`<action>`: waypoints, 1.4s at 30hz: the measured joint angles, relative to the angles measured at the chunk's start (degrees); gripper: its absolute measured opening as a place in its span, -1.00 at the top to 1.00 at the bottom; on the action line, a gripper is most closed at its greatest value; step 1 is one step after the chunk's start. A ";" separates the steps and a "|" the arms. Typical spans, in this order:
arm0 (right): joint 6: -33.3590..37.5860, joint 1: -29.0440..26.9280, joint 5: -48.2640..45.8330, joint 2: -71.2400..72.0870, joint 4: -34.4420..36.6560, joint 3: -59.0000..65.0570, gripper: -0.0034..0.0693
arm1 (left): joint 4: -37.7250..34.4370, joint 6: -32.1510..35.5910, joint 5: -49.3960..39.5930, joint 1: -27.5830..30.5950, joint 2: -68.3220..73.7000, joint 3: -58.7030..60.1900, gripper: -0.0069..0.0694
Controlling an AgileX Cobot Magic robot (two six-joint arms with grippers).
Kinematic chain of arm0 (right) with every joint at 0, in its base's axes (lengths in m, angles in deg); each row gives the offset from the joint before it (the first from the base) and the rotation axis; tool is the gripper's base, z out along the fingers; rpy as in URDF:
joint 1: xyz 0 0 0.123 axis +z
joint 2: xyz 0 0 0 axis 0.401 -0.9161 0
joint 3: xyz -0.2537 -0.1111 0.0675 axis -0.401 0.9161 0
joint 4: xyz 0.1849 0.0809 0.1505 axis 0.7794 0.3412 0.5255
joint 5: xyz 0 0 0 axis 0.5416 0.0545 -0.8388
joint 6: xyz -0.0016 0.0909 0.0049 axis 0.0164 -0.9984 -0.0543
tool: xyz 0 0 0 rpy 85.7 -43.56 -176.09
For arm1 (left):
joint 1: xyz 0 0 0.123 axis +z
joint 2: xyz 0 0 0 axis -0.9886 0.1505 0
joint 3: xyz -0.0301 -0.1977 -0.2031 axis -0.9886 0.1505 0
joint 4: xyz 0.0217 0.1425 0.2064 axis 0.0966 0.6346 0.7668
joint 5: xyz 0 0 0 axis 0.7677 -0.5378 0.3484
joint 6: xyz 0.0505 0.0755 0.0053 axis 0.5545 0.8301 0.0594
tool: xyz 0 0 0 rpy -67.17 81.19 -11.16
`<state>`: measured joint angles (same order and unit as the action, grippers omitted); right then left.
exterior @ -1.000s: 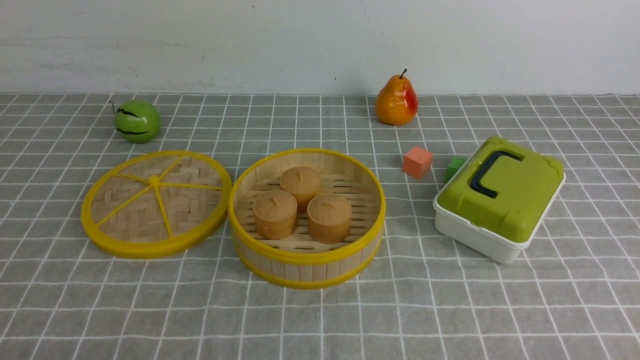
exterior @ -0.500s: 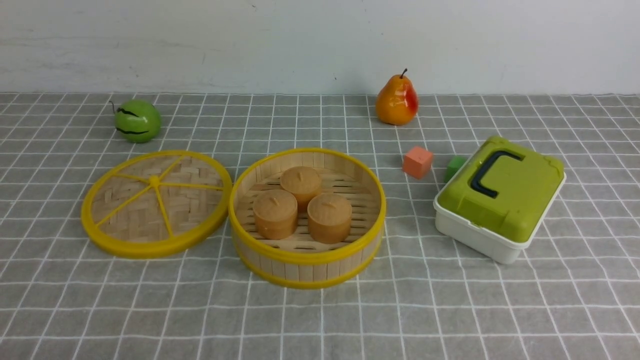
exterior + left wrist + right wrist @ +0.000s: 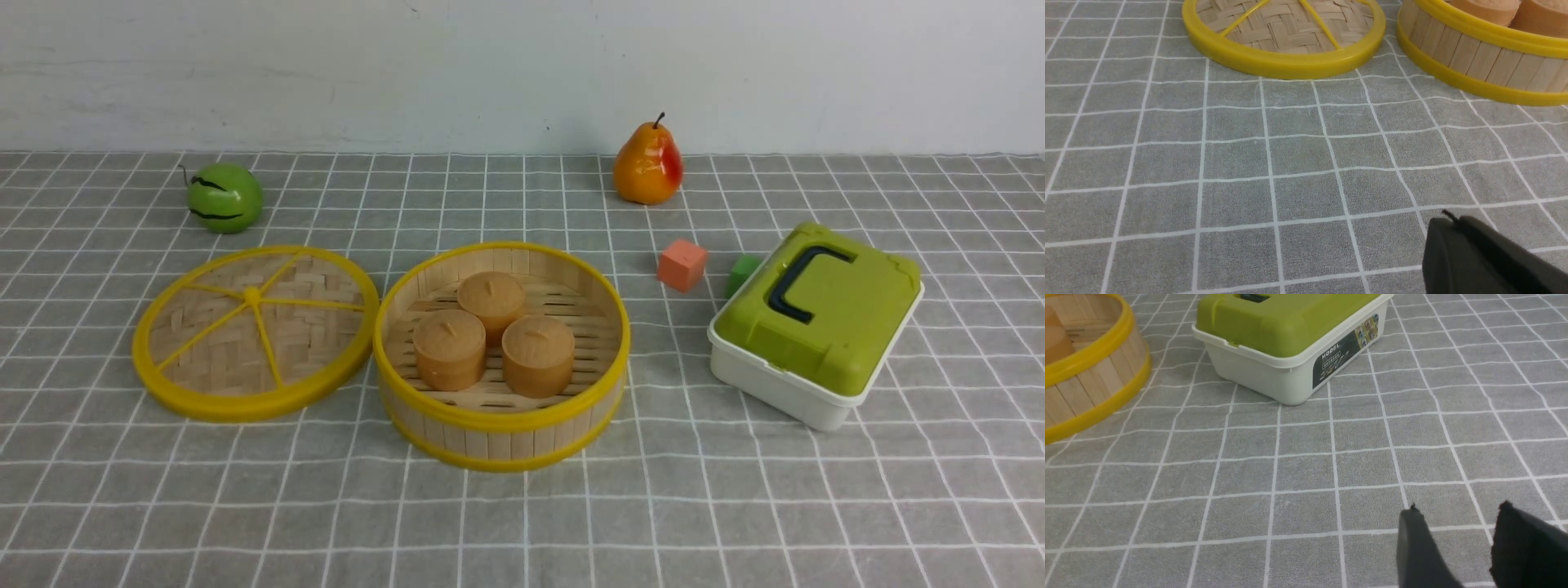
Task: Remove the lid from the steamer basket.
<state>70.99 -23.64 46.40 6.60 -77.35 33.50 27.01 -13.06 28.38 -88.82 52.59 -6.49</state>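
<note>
The left gripper [image 3: 1449,216] is closed on itself, holding nothing; the right gripper [image 3: 1459,506] has its fingers apart, with nothing between them. Beyond the left gripper, well apart from it, the flat round lid of woven pale bamboo with yellow plastic rim and spokes [image 3: 220,343] lies on the gray, white-gridded bench [image 3: 326,523]. Just beside the lid, on its right, sits the round steamer basket of pale bamboo slats with yellow rims [image 3: 498,445], uncovered; three smooth, round brown buns [image 3: 537,359] rest on its slatted floor. Beyond the right gripper is a white rectangular plastic box [image 3: 775,388] under a green lid with a dark handle [image 3: 849,302]. Farther out from the grippers are a coral cube [image 3: 682,265], a green block [image 3: 743,273], a round, glossy green fruit [image 3: 224,198] and an orange-red pear [image 3: 647,165].
</note>
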 joint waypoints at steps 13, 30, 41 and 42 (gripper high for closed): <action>0.00 0.00 0.00 0.00 0.00 0.00 0.24 | 0.00 0.01 0.00 0.00 0.00 0.00 0.84; 0.00 0.00 0.00 0.00 0.00 0.00 0.24 | -0.04 0.12 0.00 0.00 0.00 0.00 0.80; 0.00 0.00 0.00 0.00 0.00 0.00 0.24 | -0.11 0.12 0.00 0.00 0.00 0.00 0.77; 0.00 0.00 0.00 0.00 0.00 0.00 0.24 | -0.11 0.12 0.00 0.00 0.00 0.00 0.77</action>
<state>70.99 -23.64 46.40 6.60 -77.35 33.50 26.90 -12.94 28.38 -88.82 52.59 -6.49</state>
